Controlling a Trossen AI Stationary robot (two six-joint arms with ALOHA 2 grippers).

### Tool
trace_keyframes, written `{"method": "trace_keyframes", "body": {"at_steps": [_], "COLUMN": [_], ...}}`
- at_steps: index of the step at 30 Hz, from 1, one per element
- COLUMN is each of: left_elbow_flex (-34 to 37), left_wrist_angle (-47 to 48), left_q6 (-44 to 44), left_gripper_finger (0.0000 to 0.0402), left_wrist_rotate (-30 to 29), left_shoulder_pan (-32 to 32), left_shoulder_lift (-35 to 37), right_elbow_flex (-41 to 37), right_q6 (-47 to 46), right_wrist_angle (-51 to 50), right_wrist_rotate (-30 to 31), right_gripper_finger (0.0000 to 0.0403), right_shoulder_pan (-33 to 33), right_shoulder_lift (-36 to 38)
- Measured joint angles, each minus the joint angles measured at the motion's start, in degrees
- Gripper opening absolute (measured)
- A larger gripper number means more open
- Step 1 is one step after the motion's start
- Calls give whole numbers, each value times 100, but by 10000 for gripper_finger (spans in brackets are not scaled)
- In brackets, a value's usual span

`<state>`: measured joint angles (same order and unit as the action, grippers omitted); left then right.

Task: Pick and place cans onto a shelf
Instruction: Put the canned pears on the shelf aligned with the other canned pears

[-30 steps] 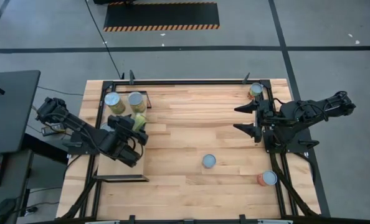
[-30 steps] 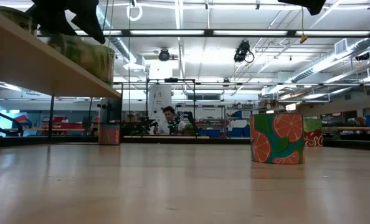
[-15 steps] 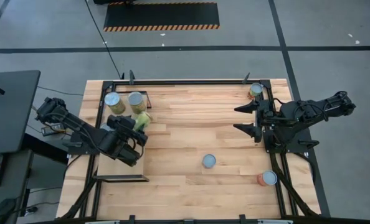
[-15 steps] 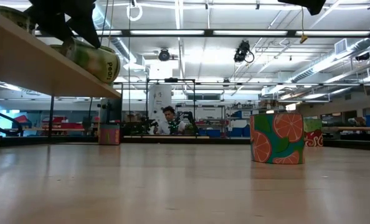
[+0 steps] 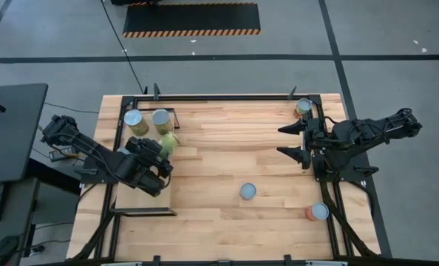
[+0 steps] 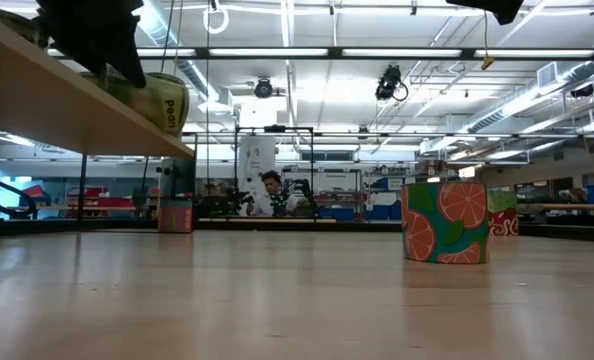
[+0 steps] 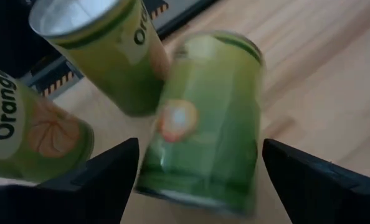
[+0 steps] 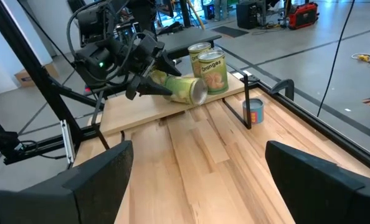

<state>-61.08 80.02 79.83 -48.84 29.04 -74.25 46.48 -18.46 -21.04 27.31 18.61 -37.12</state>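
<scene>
moved: green can [image 5: 168,142] on its side has shifted a little since a second ago | place: on shelf [image 5: 142,193], beside two upright cans [image 5: 147,119] | left gripper [image 5: 160,151]: released, fingers spread behind it | right gripper [image 5: 293,140]: open, far from shelf

green cans [image 7: 200,124], orange-slice patterned can [image 6: 444,221], pale wood shelf [image 8: 166,106]

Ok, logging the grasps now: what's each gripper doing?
Left gripper: open, around the tipped green can on the shelf.
Right gripper: open, empty.
</scene>
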Motion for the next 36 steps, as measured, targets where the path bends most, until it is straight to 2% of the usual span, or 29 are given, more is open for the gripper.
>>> {"method": "trace_keyframes", "body": {"at_steps": [14,36], "left_elbow_flex": [28,24], "left_wrist_angle": [-127,-234], "left_q6": [-693,-765], "left_gripper_finger": [353,353], "left_wrist_rotate": [621,590], "left_shoulder_pan": [-166,-166], "left_shoulder_lift": [385,382], "right_elbow_flex": [0,0], "right_q6": [-1,61], "right_wrist_angle": [0,0], "right_wrist_rotate": [-2,-2], "right_gripper_finger": [373,373], "right_shoulder_pan": [2,1], "right_shoulder_lift": [0,2]}}
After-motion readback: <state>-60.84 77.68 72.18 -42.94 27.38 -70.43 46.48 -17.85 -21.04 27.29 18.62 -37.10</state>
